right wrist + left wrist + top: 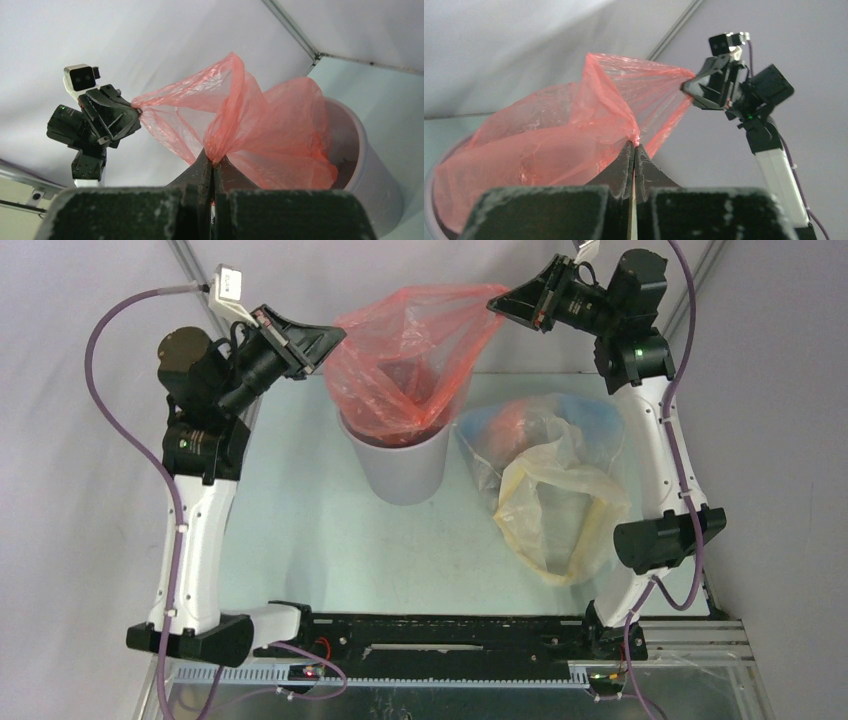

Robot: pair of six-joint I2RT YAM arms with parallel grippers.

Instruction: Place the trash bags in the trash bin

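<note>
Two pinches hold the red-pink bag [410,360]: my left gripper [338,337] and right gripper [497,303] are each clamped on opposite rim edges, stretching it sideways above the trash bin [405,478], directly below and between them, its bottom already inside.

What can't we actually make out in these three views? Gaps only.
1. Inside of the trash bin: top view, the red bag fills its mouth, so how deep it reaches is hidden.
2. Pile right of the bin: top view, the yellow bag overlaps the blue bag; bag count unclear, and neither wrist view shows it.
3. Bin in left wrist view: only a rim sliver, cut by the left edge and the left claw.
</note>
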